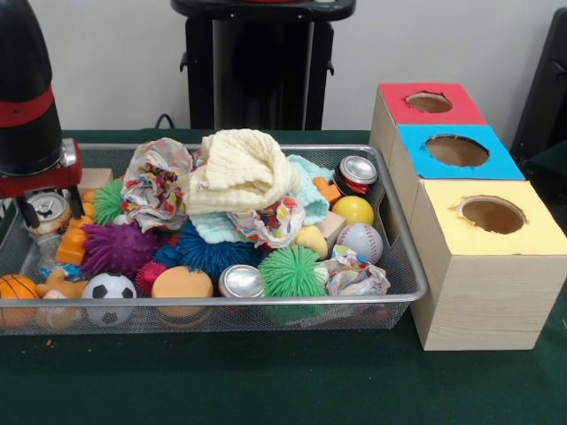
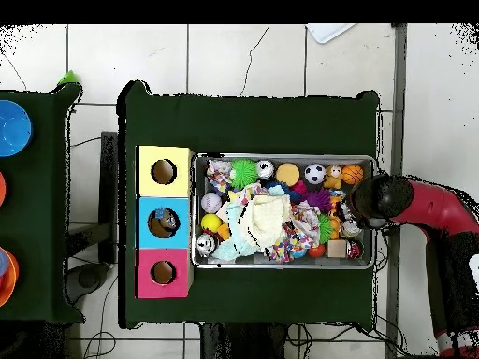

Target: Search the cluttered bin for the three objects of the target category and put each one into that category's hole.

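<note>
Arm's over the end of the wire bin [image 1: 403,266] farthest from the boxes, claw [image 1: 49,215] down among the toys next to a silver can [image 1: 49,210]; it's released, and hasn't got anything. Something clear and crinkly shows just under it [image 1: 51,246], prob. a target container, but too hidden to be sure. Blue-topped box hole [image 1: 456,150] sits mid-row on the bench [image 1: 266,381], betw. red and yellow; overhead view hints sth already inside, unclear. Looks like the search/pick step. Next: get a firm hold on the container, lift clear of the orange block [image 1: 71,246] and spiky balls, carry across the whole bin to the blue hole.
</note>
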`<action>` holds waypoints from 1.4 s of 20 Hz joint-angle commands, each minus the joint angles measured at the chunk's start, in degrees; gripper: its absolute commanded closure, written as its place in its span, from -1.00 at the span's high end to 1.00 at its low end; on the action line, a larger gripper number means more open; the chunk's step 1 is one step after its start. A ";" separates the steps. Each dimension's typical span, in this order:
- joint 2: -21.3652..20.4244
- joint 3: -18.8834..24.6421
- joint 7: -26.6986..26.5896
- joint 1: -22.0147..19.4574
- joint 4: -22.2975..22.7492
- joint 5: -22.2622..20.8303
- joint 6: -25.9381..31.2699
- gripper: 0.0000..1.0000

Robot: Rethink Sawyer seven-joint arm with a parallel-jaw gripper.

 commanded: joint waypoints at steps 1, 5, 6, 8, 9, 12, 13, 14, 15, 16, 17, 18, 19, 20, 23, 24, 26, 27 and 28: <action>3.04 3.06 -10.93 -0.47 2.44 -2.55 -3.66 1.00; 3.51 3.18 -11.93 -0.78 1.49 -2.78 -3.45 1.00; 3.64 3.23 -12.17 -0.88 1.19 -2.89 -3.48 1.00; 3.74 3.28 -12.74 -1.07 0.72 -2.97 -3.14 1.00; 3.68 3.27 -12.88 -1.18 0.69 -3.04 -3.14 1.00; 3.96 3.32 -12.89 -1.39 0.24 -3.19 -3.33 1.00; 4.11 3.40 -12.86 -1.34 -0.03 -3.22 -3.32 1.00; 4.03 3.46 -13.04 -1.34 -0.05 -3.27 -3.21 1.00; 3.86 3.49 -13.37 -1.52 0.07 -3.36 -3.11 1.00; 3.76 3.55 -13.58 -1.61 0.17 -3.40 -3.02 1.00; 3.51 3.57 -13.68 -1.72 0.42 -3.39 -2.93 1.00; 3.19 3.58 -13.74 -1.80 0.62 -3.29 -2.67 1.00; 2.90 3.66 -13.96 -1.90 0.75 -3.16 -2.23 1.00; 2.57 3.73 -14.24 -2.03 0.90 -3.02 -1.74 1.00; 1.97 4.18 -15.38 -2.41 0.71 -2.41 0.12 1.00; 1.83 4.32 -15.75 -2.49 0.52 -2.27 0.68 1.00; 2.00 4.60 -16.37 -2.57 -0.21 -2.11 1.44 1.00; 2.13 4.72 -16.69 -2.63 -0.52 -2.07 1.76 1.00; 2.17 4.84 -17.08 -2.72 -0.80 -2.02 2.14 1.00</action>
